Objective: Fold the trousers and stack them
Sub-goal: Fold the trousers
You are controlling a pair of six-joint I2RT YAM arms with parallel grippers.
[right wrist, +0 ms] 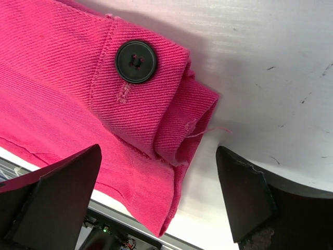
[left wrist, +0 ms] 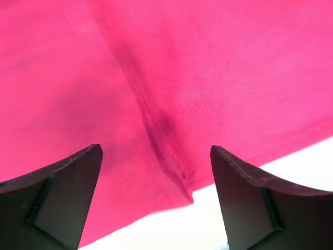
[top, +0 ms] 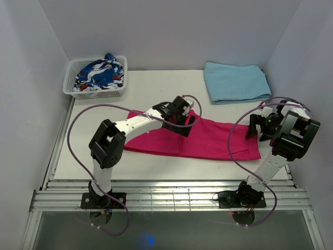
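Trousers (top: 197,138): flat, legs doubled. L gripper (left wrist: 155,156), R gripper (right wrist: 158,156): spread, empty. Risk: pinch nr button (right wrist: 136,61) catches top layer only; fold slips.

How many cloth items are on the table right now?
3. Magenta trousers lie across the middle; a folded light blue cloth sits far right; a blue-white-red patterned garment fills the white basket far left, which may hide more.

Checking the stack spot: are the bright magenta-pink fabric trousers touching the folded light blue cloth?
Apart. The top external view shows bare white table between the magenta-pink fabric trousers and the folded light blue cloth.
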